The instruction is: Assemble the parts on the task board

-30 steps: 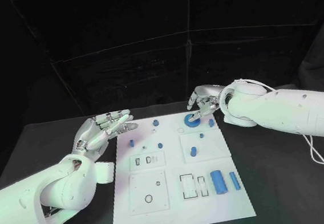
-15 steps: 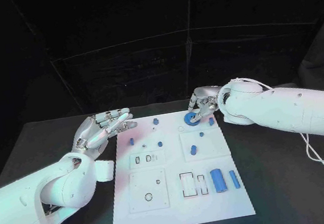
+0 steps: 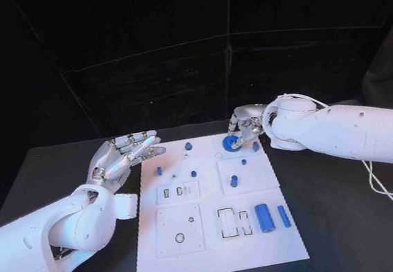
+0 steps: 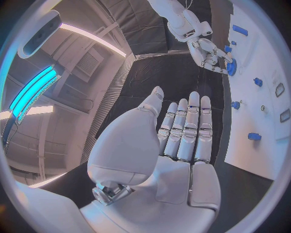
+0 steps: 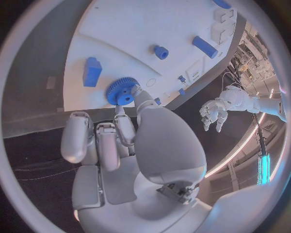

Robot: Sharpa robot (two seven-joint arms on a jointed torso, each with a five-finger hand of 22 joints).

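The white task board (image 3: 218, 244) lies in the middle of the table. A blue gear (image 3: 229, 144) sits at the board's far right part. My right hand (image 3: 244, 128) is over it and pinches the gear (image 5: 121, 91) at its rim between the thumb and a finger, with the other fingers (image 5: 77, 136) curled in. My left hand (image 3: 124, 156) hovers by the board's far left corner, flat and holding nothing, its fingers (image 4: 185, 124) stretched out side by side. From the left wrist I see the right hand (image 4: 209, 56) on the gear (image 4: 231, 67).
Other blue parts lie on the board: a thick cylinder (image 3: 264, 218) and a thin bar (image 3: 283, 217) near the front right, a peg (image 3: 233, 183) mid-board, and small pieces (image 3: 187, 147) at the far end. A blue block (image 5: 91, 71) lies beside the gear.
The right hand and the gear have barely moved. The left hand has barely moved.
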